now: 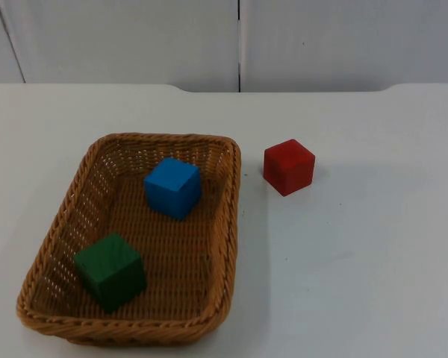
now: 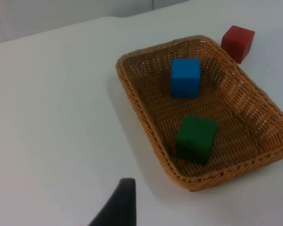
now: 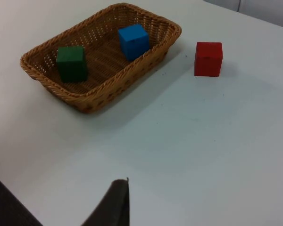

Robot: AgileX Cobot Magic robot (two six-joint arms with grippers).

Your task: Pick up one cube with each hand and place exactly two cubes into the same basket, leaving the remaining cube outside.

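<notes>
A brown wicker basket (image 1: 164, 139) sits at the left of the table. Inside it lie a blue cube (image 1: 172, 188) toward the far end and a green cube (image 1: 110, 271) at the near left corner. A red cube (image 1: 289, 166) stands on the table just right of the basket's far corner, apart from it. My left gripper (image 2: 120, 207) hangs over bare table on the basket's (image 2: 146, 127) left, well away from the blue cube (image 2: 185, 77) and green cube (image 2: 195, 139). My right gripper (image 3: 114, 203) hangs over bare table far from the red cube (image 3: 208, 58) and basket (image 3: 104, 85).
The white table top (image 1: 358, 261) runs back to the grey partition wall (image 1: 239, 41). Open table surface lies right of the basket and around the red cube.
</notes>
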